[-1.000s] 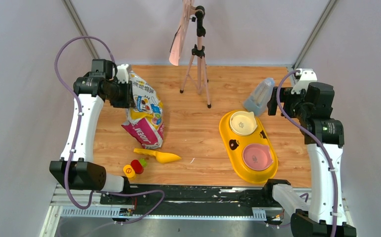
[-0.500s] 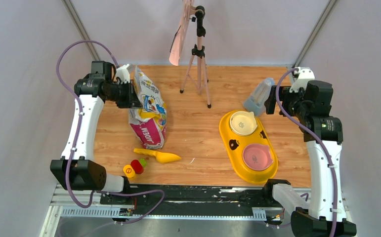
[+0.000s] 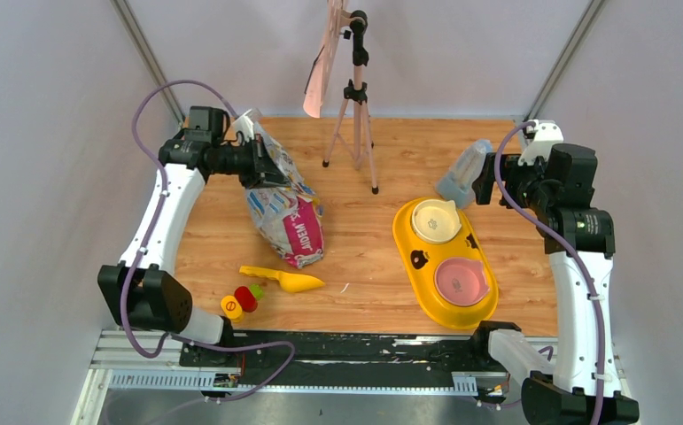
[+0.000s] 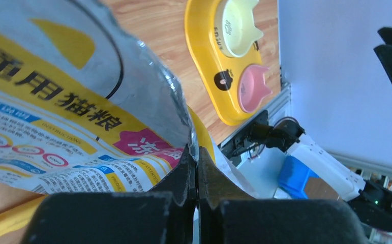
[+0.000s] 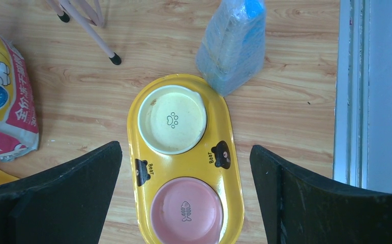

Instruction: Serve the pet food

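My left gripper [image 3: 262, 168] is shut on the top edge of the printed pet food bag [image 3: 289, 212] and holds it tilted, its bottom on the table; the bag fills the left wrist view [image 4: 71, 117], pinched at the gripper [image 4: 198, 152]. No kibble shows; it is hidden inside the bag. The yellow scoop [image 3: 286, 281] lies on the table in front of the bag. The yellow feeder tray [image 3: 408, 243] holds a cream bowl [image 3: 436, 220] and a pink bowl [image 3: 461, 281], both empty. My right gripper [image 3: 488, 184] is open above the tray [image 5: 224, 188], holding nothing.
A clear plastic bottle with a blue cap [image 3: 464, 173] lies behind the tray. A tripod [image 3: 355, 106] stands at the back centre. Small red, yellow and green caps [image 3: 242, 299] sit near the front left edge.
My left gripper has moved right with the bag's top, dragging and tilting the bag toward the table's middle. The right arm has barely moved.
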`<state>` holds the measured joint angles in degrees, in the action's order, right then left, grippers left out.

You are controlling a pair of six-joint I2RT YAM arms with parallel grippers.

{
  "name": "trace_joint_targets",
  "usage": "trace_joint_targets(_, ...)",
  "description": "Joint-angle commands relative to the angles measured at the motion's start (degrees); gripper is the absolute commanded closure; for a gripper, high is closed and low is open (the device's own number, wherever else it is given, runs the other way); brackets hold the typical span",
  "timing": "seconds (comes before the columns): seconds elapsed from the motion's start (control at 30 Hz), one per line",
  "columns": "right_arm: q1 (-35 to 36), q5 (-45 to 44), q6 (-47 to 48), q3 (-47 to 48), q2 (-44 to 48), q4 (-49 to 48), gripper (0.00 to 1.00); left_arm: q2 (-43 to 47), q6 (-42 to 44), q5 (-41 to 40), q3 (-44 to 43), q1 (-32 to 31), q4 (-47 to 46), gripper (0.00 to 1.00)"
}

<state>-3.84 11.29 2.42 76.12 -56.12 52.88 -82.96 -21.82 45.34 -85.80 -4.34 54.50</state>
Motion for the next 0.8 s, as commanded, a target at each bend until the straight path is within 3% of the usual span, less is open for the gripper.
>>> trace_joint_targets(0.0, -0.03, 2.02, -1.25, 2.72, -0.66, -1.60, 0.01, 3.37, -5.16, 18.08, -2.76, -7.23, -10.72, 1.00)
trace_joint_targets(0.2, -0.03, 3.81, -1.36, 3.24, -2.09, -2.02, 0.01, 6.32, -0.63, 17.84, -0.23, -13.38, -7.39, 1.00)
trace_joint_targets(0.77, 0.05, 8.14, -2.06, 4.70, -5.34, -4.81, 0.00, 13.38, 15.82, 19.64, 3.90, -17.80, 9.20, 1.00)
